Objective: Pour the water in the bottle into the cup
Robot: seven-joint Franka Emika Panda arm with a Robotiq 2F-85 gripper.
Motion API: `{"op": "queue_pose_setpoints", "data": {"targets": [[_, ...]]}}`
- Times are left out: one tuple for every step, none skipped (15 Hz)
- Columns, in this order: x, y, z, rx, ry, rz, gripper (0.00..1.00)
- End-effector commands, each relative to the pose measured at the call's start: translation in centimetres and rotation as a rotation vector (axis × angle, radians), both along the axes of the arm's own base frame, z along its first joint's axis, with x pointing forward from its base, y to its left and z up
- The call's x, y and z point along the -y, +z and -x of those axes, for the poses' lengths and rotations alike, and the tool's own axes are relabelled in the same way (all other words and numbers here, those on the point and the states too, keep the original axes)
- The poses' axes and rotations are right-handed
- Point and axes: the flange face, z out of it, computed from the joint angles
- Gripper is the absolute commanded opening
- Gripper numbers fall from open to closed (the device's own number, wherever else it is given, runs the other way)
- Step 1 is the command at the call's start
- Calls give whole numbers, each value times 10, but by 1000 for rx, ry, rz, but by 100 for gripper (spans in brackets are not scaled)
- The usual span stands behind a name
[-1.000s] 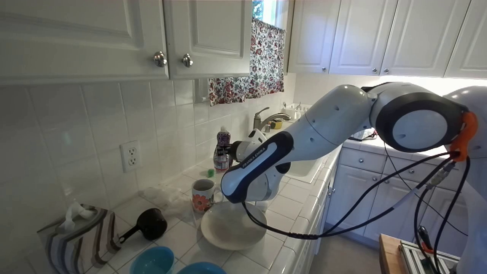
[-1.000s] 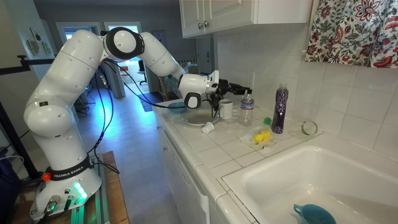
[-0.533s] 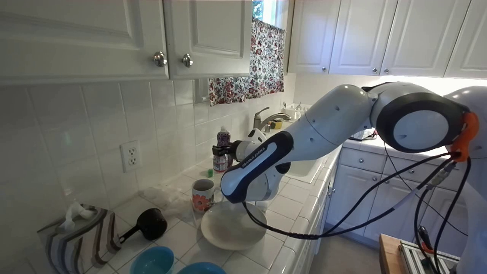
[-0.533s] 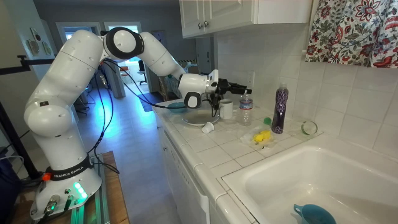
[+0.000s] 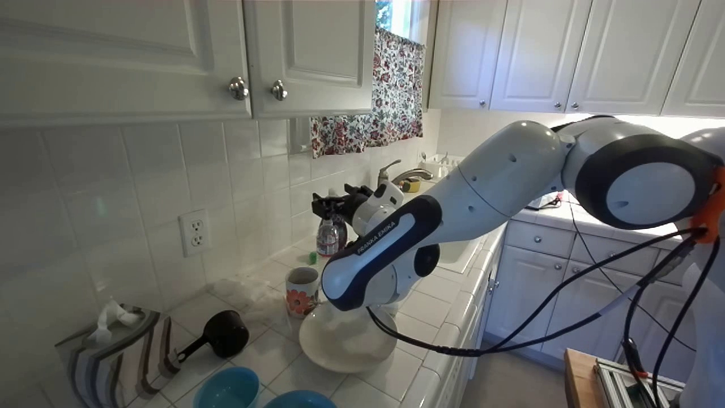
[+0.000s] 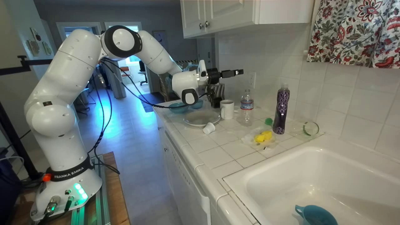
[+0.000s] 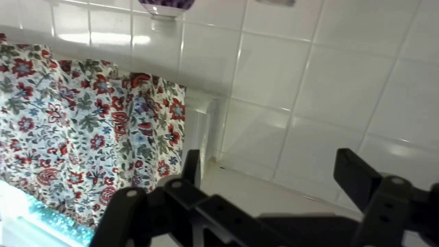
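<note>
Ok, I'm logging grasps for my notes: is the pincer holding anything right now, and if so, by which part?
Nothing is held: the pincer stands open, with only background between its jaws in the wrist view.

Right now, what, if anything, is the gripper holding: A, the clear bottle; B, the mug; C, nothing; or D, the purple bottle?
C: in the wrist view the gripper stands wide open, with tiled wall showing through the gap and no object in it.
</note>
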Motion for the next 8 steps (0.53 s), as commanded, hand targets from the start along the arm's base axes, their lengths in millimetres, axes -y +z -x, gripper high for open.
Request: {"op": "queue_pose_setpoints", "data": {"targets": [[-48, 13, 26, -48, 161, 23, 100], [-63, 18, 34, -62, 227, 22, 100], [-72, 25, 44, -87, 279, 29, 100], [-79, 30, 51, -116, 328, 49, 100], [-82, 36, 58, -139, 378, 49, 100], [-85, 43, 65, -165, 422, 73, 100], [-90, 26, 38, -101, 345, 67, 100], [-91, 32, 43, -105, 357, 68, 100]]}}
